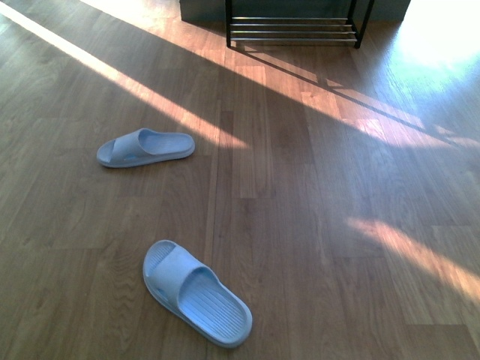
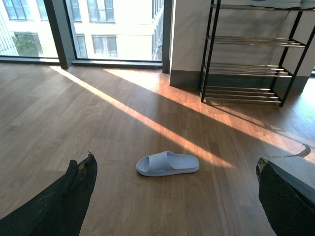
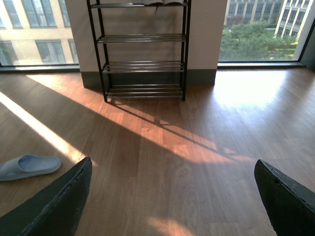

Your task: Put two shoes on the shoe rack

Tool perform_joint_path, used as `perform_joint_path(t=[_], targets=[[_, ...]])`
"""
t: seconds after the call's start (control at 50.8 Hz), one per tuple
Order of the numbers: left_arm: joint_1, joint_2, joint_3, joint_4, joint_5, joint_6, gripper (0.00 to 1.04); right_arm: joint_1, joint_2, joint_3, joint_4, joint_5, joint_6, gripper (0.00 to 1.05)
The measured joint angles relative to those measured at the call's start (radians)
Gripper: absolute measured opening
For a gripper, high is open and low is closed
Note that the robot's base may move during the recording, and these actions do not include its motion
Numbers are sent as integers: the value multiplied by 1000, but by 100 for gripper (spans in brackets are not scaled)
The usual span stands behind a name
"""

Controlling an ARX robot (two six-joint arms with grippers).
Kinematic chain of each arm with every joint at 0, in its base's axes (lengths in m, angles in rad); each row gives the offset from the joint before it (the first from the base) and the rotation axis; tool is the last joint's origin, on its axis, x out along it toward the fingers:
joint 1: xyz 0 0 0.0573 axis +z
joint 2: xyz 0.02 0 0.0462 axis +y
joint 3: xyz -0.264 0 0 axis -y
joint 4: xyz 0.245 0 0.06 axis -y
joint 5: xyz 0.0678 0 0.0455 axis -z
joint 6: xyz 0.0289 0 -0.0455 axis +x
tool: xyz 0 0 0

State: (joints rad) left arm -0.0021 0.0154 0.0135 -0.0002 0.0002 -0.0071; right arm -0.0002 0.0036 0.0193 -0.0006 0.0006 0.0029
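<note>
1. Left fingers are spread wide, holding nothing.
2. The far slide sandal lies on the wooden floor at the left, at a sun stripe's edge.
3. The near slide sandal sits closer in, apart from it.
4. The shoe rack stands well beyond both.
5. Right fingers are wide apart too, empty.

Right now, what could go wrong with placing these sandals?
The near pale blue rubber slide sandal and the far sandal lie apart at different angles, so each needs its own grasp. The black-framed shoe rack with thin chrome rods stands far off; a sandal may slip in transit or tilt between rods.
</note>
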Motion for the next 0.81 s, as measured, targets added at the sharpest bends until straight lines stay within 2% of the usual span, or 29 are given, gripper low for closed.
perform_joint_path(t=[0.689,0.729,0.749,0.808], targets=[[0,0,0,0,-3,0,95,0,2,0,0,-4,0,96],[0,0,0,0,-3,0,95,-30,23,2,4,-115,15,96],[0,0,0,0,-3,0,95,-55,62,2,29,-206,16,96],[0,0,0,0,0,0,95,-71,210,2,122,-352,-4,96]])
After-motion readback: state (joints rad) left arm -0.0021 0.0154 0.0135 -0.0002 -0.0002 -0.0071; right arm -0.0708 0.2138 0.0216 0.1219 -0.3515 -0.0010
